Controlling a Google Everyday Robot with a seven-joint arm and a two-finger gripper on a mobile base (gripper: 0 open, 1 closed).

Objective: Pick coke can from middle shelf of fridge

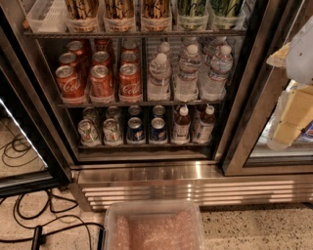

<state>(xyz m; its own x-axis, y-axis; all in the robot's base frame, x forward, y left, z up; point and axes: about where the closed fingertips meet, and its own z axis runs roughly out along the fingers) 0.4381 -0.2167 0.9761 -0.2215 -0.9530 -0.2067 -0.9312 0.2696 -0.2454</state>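
The fridge (146, 173) stands open in front of me, with a steel frame and a dark interior. Its middle shelf (142, 103) is a wire rack. It holds three lanes of red coke cans on the left, with the front cans at the rail (70, 83), (101, 80), (130, 80). Clear water bottles (187, 73) fill the right lanes. My gripper (289, 119), cream and white, hangs at the right edge of the view. It is outside the fridge, in front of the neighbouring glass door, far right of the cans and about level with the middle shelf.
The rack above holds tall tubs (120, 14). The rack below holds green-and-white cans (89, 132), blue cans (135, 129) and small bottles (182, 124). A ribbed steel grille (195, 190) runs along the base. A clear plastic bin (154, 227) sits on the floor. Cables (29, 219) lie at left.
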